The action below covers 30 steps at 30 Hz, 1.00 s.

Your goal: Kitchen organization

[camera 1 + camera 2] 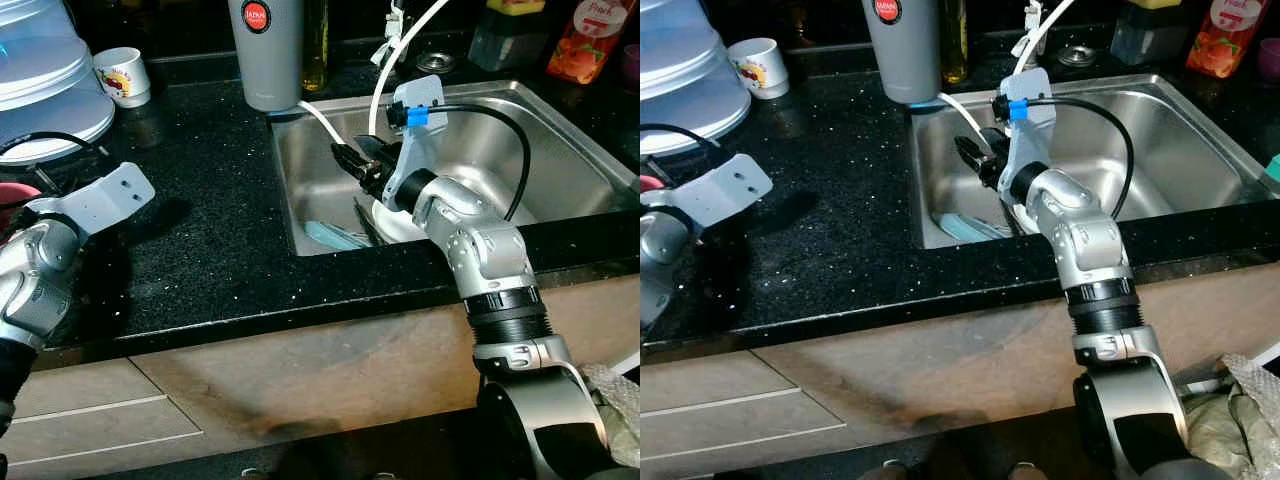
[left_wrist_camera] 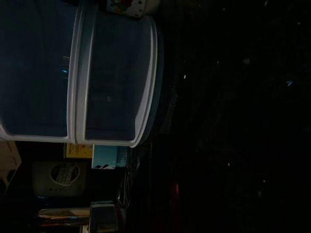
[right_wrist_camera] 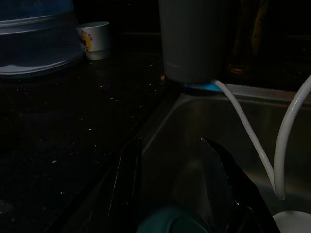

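**A:** Left eye view: what's in the sink (image 1: 560, 150)?

**B:** A white plate (image 1: 392, 222) and a teal dish (image 1: 333, 236) at the near wall. The right tool (image 1: 352, 160) hangs over them, fingers spread, holding nothing.

**A:** Left tool?

**B:** Over the black desk (image 1: 215, 215), can't tell its fingers. A cup (image 1: 122, 76) and grey tumbler (image 1: 265, 50) stand behind.

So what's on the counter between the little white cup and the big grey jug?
Nothing: bare black speckled countertop lies between the white cup and the grey jug, as the left eye view shows.
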{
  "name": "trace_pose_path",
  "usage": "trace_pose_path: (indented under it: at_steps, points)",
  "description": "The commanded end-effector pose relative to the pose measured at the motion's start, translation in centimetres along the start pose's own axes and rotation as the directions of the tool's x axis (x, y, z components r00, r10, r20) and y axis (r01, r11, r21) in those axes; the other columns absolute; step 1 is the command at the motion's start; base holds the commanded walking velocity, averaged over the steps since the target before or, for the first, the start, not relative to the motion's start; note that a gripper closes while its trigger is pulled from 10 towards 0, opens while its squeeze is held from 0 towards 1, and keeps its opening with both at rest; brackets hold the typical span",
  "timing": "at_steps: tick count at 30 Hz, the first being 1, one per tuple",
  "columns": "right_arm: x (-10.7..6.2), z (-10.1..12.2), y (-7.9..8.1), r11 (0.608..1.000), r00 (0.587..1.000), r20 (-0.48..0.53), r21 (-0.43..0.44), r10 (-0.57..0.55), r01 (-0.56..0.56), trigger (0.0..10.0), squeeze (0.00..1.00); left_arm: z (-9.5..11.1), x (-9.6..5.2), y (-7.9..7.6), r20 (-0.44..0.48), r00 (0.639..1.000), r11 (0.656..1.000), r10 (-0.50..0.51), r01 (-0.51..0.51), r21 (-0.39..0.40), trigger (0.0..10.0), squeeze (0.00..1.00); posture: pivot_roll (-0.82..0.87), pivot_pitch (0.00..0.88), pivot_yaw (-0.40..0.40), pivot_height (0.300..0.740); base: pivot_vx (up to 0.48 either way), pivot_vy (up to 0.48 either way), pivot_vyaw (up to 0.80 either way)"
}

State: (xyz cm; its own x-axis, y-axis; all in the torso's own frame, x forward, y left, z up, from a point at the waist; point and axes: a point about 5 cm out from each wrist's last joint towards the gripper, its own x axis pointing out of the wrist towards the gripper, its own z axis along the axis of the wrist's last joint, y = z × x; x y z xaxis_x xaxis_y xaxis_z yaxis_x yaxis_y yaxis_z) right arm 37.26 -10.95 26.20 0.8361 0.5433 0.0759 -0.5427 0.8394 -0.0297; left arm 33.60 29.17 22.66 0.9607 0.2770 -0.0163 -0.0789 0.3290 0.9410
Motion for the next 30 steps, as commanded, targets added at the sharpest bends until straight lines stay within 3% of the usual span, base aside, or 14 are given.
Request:
trace_pose_path:
  at_steps: [1,5,21,30]
  points:
    - [-0.2,0.1,0.2,1.000,1.000,0.010,0.012,0.005,-0.005,10.0,0.00,-0.7,0.0,-1.4,-0.025,0.999,0.999,-0.047,0.047,-0.012,0.4,0.00,0.04,0.110,0.028,0.740,0.000,0.000,0.00]
    - [-0.2,0.1,0.1,1.000,1.000,0.011,0.019,0.001,-0.001,10.0,0.00,-0.5,0.1,-1.1,-0.002,1.000,1.000,-0.025,0.025,-0.013,0.0,0.00,0.04,0.112,0.027,0.740,0.000,0.000,0.00]
    - [-0.1,0.1,0.0,0.999,1.000,0.012,0.037,-0.014,0.013,10.0,0.00,1.6,0.1,-0.4,0.184,0.982,0.999,0.045,-0.044,-0.011,0.0,0.00,0.04,0.121,0.025,0.740,0.000,0.000,0.00]
    - [-0.1,0.3,-0.2,0.998,1.000,0.020,0.055,-0.021,0.020,10.0,0.00,3.9,-0.3,0.9,0.315,0.943,0.994,0.111,-0.100,-0.049,0.0,0.00,0.04,0.123,0.025,0.740,0.000,0.000,0.00]
